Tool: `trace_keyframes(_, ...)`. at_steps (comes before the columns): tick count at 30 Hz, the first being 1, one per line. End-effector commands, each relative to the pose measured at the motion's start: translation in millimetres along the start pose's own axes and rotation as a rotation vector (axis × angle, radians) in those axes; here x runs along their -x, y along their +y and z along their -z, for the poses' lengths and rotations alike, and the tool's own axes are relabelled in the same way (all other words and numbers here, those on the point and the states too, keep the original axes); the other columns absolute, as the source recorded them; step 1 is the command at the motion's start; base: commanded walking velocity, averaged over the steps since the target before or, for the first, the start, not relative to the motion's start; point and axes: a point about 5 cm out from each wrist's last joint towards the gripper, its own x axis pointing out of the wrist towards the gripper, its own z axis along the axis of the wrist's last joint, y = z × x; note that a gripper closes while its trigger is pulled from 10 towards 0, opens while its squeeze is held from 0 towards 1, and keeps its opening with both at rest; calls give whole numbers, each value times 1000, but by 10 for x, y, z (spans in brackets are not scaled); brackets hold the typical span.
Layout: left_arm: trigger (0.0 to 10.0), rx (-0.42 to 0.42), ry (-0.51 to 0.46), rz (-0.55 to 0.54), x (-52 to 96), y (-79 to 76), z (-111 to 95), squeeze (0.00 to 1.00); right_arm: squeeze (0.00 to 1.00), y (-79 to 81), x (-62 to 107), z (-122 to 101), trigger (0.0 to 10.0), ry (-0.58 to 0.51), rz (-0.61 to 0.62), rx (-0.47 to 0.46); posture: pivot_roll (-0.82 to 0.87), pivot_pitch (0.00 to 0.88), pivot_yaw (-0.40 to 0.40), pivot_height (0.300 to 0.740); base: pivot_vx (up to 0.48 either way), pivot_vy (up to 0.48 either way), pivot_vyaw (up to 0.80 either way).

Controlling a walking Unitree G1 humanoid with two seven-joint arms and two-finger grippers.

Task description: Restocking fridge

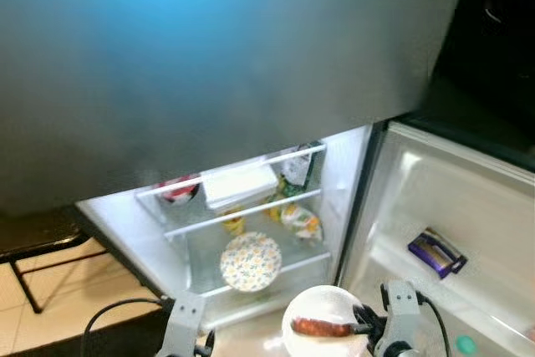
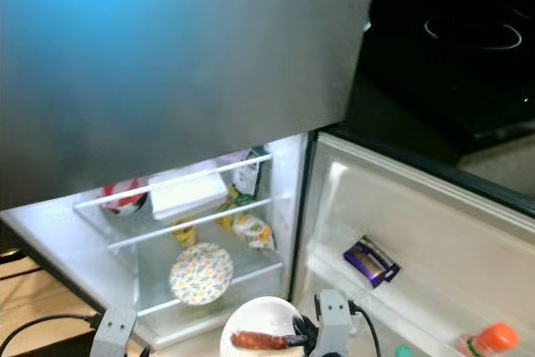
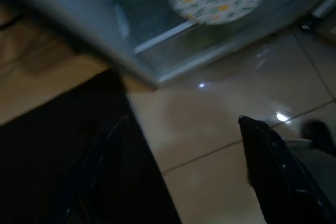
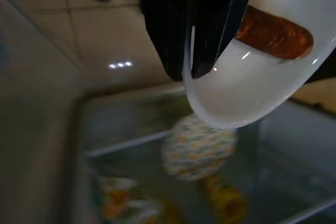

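Your right pincer (image 4: 189, 30) is clamped on the rim of the white plate (image 1: 322, 319) carrying a sausage (image 1: 320, 327), at 5 o'clock from the floral plate (image 1: 250, 261) lying in the open fridge (image 1: 351, 173), while your left pincer (image 3: 178, 166) hangs with fingers apart.

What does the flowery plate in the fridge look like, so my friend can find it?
Look into the open fridge, below the white wire shelves. On the bottom level a round plate lies flat, facing up. It alone is speckled with tiny yellow and green flowers; the other plate, pinched in the right gripper, is plain white and carries a sausage.
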Motion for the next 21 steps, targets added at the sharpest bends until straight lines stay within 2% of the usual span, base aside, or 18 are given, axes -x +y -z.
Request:
trace_keyframes(1, 10000, 15, 40, -5, 43, 10, 118, 0, 0, 1, 2, -6, 10000, -4, -5, 7, -73, 99, 42, 717, 0, 0, 788)
trace_keyframes(17, 10000, 21, 50, -7, 40, 15, 121, 0, 0, -13, 8, 4, 10000, 2, 7, 11, -74, 98, 44, 717, 0, 0, 785)
trace_keyframes(21, 10000, 32, 54, -17, 33, 29, 114, 0, 0, -64, 11, -9, 10000, 1, 43, 5, -74, 101, 45, 717, 0, 0, 616)
